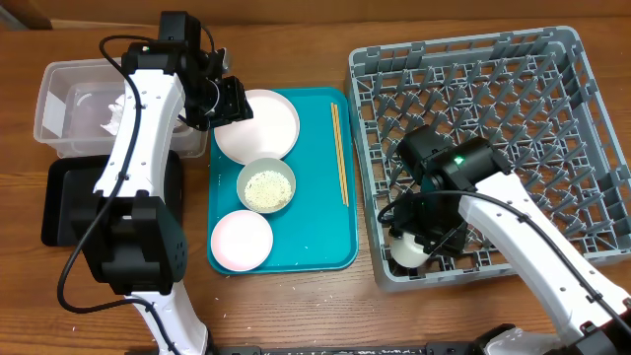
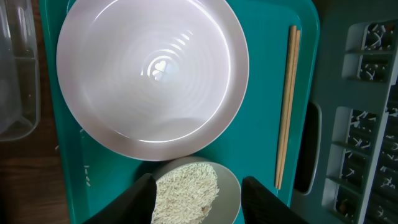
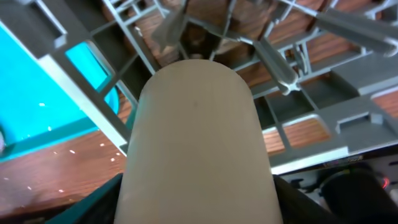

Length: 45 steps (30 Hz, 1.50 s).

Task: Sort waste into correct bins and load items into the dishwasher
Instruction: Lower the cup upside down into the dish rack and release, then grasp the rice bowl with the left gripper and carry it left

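1. Overhead. The right gripper (image 1: pixel 416 242) sat low in the near-left corner of the dish rack (image 1: pixel 552 108), with the small white cup (image 1: pixel 402 253) at its tip. The left gripper (image 1: pixel 229 99) hung by the white plate (image 1: pixel 261 123) on the teal tray (image 1: pixel 325 247). The tray also carried a grey-green bowl (image 1: pixel 266 185) of rice, a pink plate (image 1: pixel 242 240) and the chopsticks (image 1: pixel 339 153). The napkin (image 1: pixel 118 113) lay in the clear tub (image 1: pixel 44 108), with the black tray (image 1: pixel 59 212) just beside it.
2. Left wrist. The fingers (image 2: pixel 140 199) were part open and held nothing. They framed the rice bowl from above. I could not tell if they touched it.
3. Right wrist. The cup filled the view, pinched between the two fingers, with rack pegs behind it. I could not tell whether it rested on the grid.
4. Step judged: loading the cup into the rack. The next move calls for settling it between the pegs, opening the fingers and lifting straight clear. The rice probably comes after.
5. No brand, label or writing was readable. There was only a green light (image 1: pixel 456 160) on the right arm.
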Each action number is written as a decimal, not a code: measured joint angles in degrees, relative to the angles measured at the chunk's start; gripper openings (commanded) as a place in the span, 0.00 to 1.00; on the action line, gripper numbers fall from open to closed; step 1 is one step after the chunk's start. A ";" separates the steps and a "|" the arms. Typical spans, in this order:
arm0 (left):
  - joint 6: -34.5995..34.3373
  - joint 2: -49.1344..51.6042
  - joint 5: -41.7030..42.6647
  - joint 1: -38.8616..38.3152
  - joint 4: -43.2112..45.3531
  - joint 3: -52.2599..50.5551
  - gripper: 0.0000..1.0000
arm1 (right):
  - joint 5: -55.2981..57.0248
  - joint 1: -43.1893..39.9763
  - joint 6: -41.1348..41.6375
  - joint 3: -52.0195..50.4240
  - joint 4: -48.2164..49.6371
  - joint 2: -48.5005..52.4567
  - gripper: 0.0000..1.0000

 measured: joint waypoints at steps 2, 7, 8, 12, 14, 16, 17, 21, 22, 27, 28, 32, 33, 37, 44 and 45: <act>0.00 0.00 0.00 0.00 0.00 0.00 0.47 | -0.09 0.00 0.02 -0.04 0.42 0.00 0.78; 0.00 0.00 0.00 0.00 -0.07 0.00 0.47 | -0.11 0.00 0.04 -0.04 0.94 0.00 0.82; 0.02 0.00 0.00 0.00 -0.07 0.00 0.47 | -0.13 0.00 0.02 -0.04 1.20 0.02 0.82; 0.09 0.00 -0.04 0.00 -0.72 0.00 0.47 | 0.76 -0.02 -0.52 3.32 1.38 0.13 0.86; 0.28 0.00 -0.15 -0.02 -2.84 0.00 0.45 | 2.25 -0.48 -1.49 8.50 0.46 0.35 0.89; 0.46 0.00 -0.20 -0.24 -5.51 0.00 0.43 | 4.39 -2.10 -2.75 14.14 -1.14 0.33 0.90; 0.48 0.00 -0.35 -0.70 -7.06 0.00 0.42 | 5.55 -4.00 -3.76 17.09 -1.16 0.33 0.90; 0.07 0.00 -3.28 -6.32 -8.76 0.00 0.51 | 7.54 -11.10 -6.60 20.11 -0.04 0.33 0.90; -0.81 0.00 -6.97 -9.44 -9.68 -0.02 0.52 | 7.67 -11.96 -6.99 20.11 -0.04 0.33 0.90; -6.19 0.00 -17.14 -20.35 -5.86 -3.26 0.52 | 8.15 -12.87 -9.42 20.11 1.86 0.33 0.90; -6.67 0.07 -17.75 -21.24 -5.53 -3.76 0.52 | 8.11 -12.87 -9.60 20.11 1.95 0.33 0.90; -8.81 0.66 -19.26 -22.62 -2.54 -5.57 0.52 | 8.13 -12.87 -10.67 20.11 2.03 0.33 0.91; -9.20 0.72 -19.50 -22.64 -0.85 -6.78 0.52 | 8.15 -12.87 -10.82 20.11 2.10 0.33 0.91; -9.77 1.09 -19.39 -22.64 2.91 -13.27 0.52 | 8.17 -12.87 -11.61 20.11 2.51 0.33 0.91; -10.67 1.46 -19.21 -22.64 8.00 -20.13 0.17 | 8.15 -12.87 -11.82 20.11 2.93 0.33 0.91; -10.64 1.46 -19.21 -22.64 8.11 -20.41 0.11 | 8.13 -12.87 -11.85 20.11 2.95 0.33 0.91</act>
